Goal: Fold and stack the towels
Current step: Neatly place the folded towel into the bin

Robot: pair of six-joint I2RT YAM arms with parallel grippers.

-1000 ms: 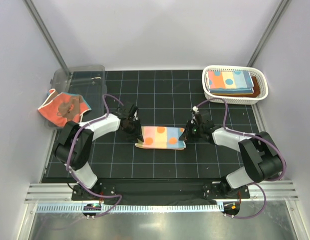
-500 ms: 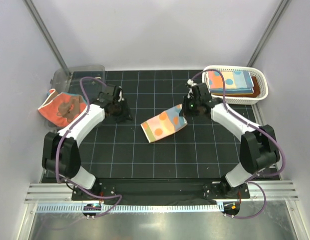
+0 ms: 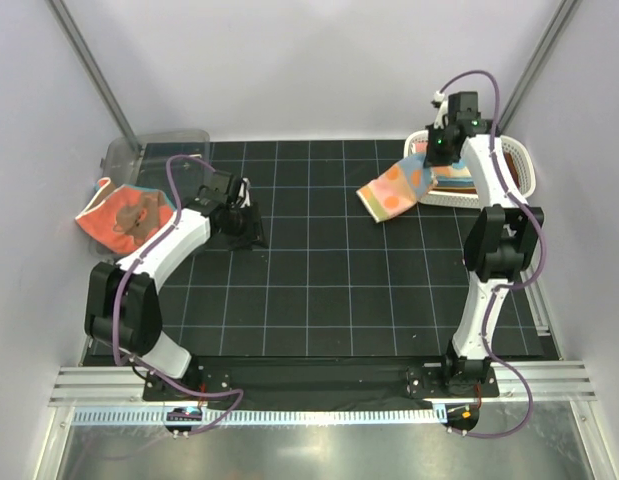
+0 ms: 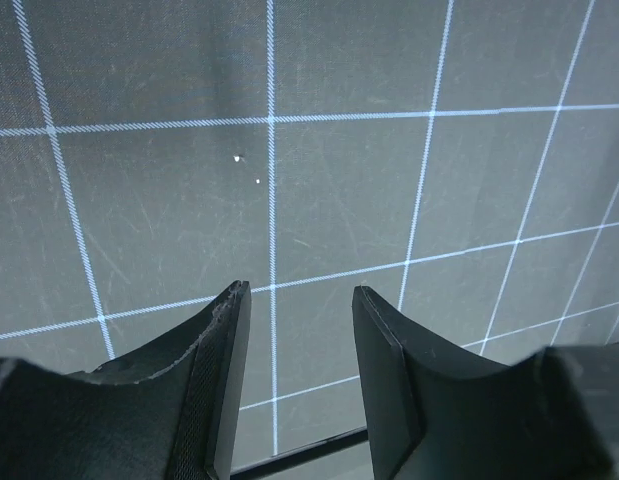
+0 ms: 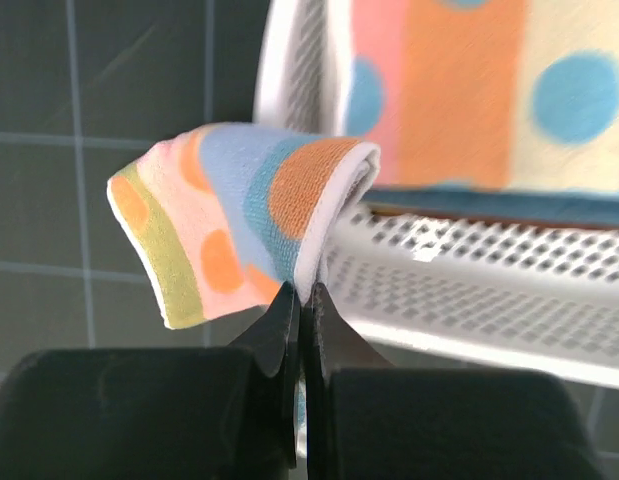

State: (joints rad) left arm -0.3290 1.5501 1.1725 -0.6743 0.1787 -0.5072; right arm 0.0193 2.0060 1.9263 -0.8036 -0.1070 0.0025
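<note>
Black gridded mat: right gripper is pinching a folded polka-dotted towel, white lattice basket just beyond its fingertips; left gripper is hovering empty, jaws apart.

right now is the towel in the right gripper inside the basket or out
Out: the folded polka-dot towel hangs pinched in the right gripper outside the basket rim, not on the stack inside.

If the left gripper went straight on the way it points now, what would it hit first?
Most likely the bare black grid mat: the left gripper points down at it, jaws open, nothing in between. How far off is unclear.
</note>
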